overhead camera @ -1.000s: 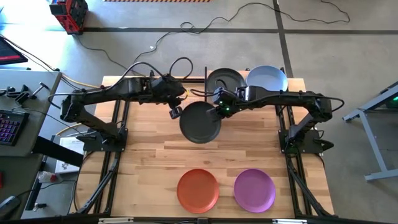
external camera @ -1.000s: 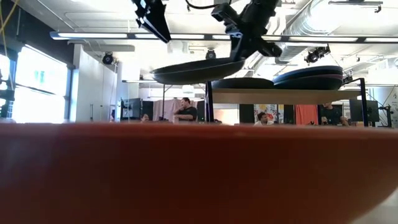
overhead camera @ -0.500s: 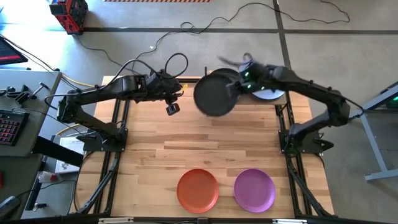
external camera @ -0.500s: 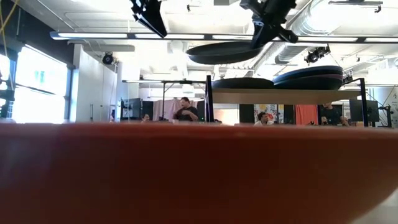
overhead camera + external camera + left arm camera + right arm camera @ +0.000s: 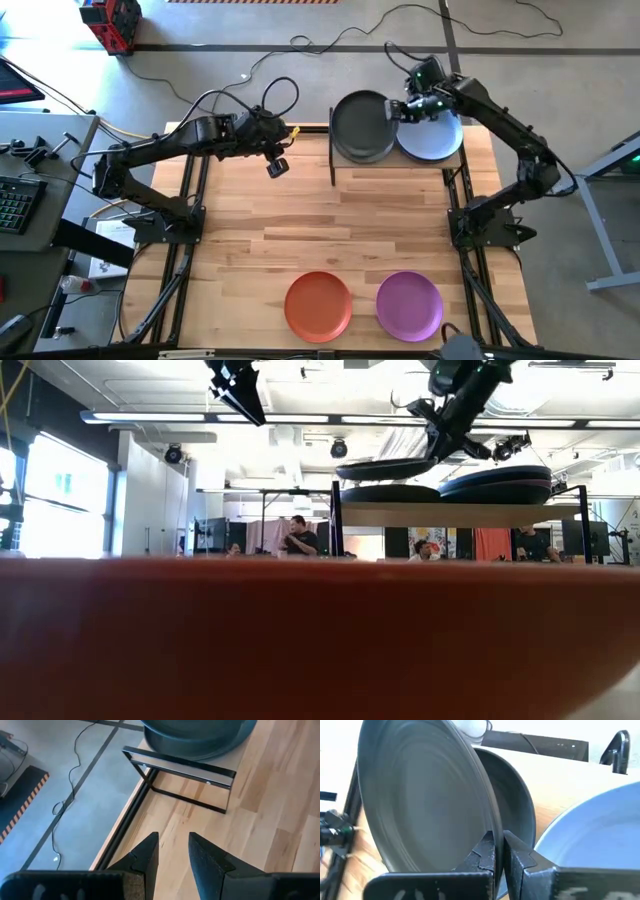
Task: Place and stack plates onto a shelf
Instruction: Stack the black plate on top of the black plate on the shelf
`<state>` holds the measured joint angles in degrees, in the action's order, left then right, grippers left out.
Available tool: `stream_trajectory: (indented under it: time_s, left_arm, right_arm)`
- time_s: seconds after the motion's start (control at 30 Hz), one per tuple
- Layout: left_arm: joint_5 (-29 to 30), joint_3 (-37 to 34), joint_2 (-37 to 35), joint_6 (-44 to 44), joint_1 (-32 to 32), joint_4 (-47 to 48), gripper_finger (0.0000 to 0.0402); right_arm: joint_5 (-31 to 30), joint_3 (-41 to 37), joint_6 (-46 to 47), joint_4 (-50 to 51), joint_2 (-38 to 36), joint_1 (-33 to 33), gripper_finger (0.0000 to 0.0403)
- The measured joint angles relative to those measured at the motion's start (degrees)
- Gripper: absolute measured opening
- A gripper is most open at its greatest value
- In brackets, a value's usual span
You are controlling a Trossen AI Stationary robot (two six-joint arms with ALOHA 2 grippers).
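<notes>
A dark grey plate [image 5: 360, 125] hangs over the left half of the shelf [image 5: 460, 513], with my right gripper [image 5: 400, 110] shut on it. Just under it another dark plate [image 5: 390, 493] lies on the shelf board. Next to that, a light blue plate [image 5: 435, 138] tops a stack [image 5: 497, 484] on the shelf's right half. An orange plate [image 5: 318, 305] and a purple plate [image 5: 409, 305] lie flat near the table's front edge. My left gripper [image 5: 276, 166] hovers open and empty left of the shelf, above the table. My right gripper pinches the held plate's rim [image 5: 487, 827] on the side facing the light blue plate, one finger [image 5: 517, 860] above the rim and one below. The fingers slant down from the table's far right. The plate [image 5: 385, 467] hangs a little tilted, just above the dark plate on the shelf.
The shelf's black frame [image 5: 180, 770] and posts [image 5: 335, 520] stand at the table's far edge. Bare wooden tabletop [image 5: 330, 230] lies between the shelf and the two front plates. People stand in the room behind the table.
My right gripper has carried the dark plate from over the middle of the table up and toward the far right. The plate now hangs over the shelf's left half, above the dark plate lying there. The gripper has stayed shut on its rim and has rolled somewhat.
</notes>
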<state>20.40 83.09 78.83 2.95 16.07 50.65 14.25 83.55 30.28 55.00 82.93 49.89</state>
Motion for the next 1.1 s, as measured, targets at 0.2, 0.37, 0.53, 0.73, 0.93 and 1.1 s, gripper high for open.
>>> stream_trajectory:
  time_s: [0.2, 0.37, 0.53, 0.73, 0.93, 1.1]
  left_arm:
    - [-0.2, 0.0, 0.0, -1.3, 0.8, 0.0, 0.0093]
    - [-0.2, 0.0, 0.0, -1.3, 0.8, 0.0, 0.0092]
    - [-0.3, 0.0, 0.0, -1.3, 0.8, 0.1, 0.0092]
    - [-0.3, 0.0, 0.0, -1.3, 0.8, 0.1, 0.0092]
    - [-0.2, 0.0, 0.0, -1.3, 0.8, 0.1, 0.0091]
    - [-0.3, 0.0, 0.0, -1.3, 0.8, 0.1, 0.0092]
  right_arm:
    - [1.0, 0.0, -2.1, -0.5, 2.7, 0.0, 0.0000]
    - [0.1, 0.0, -2.9, -0.5, 4.1, 0.0, 0.0000]
    - [-0.5, 0.0, -3.5, -0.4, 4.1, 0.0, 0.0000]
    - [-0.5, 0.0, -3.8, -0.3, 4.1, 0.0, 0.0000]
    - [-1.2, 0.0, -4.6, -0.2, 4.1, 0.0, 0.0025]
    - [-2.7, 0.0, -3.3, -0.4, 4.1, 0.0, 0.0074]
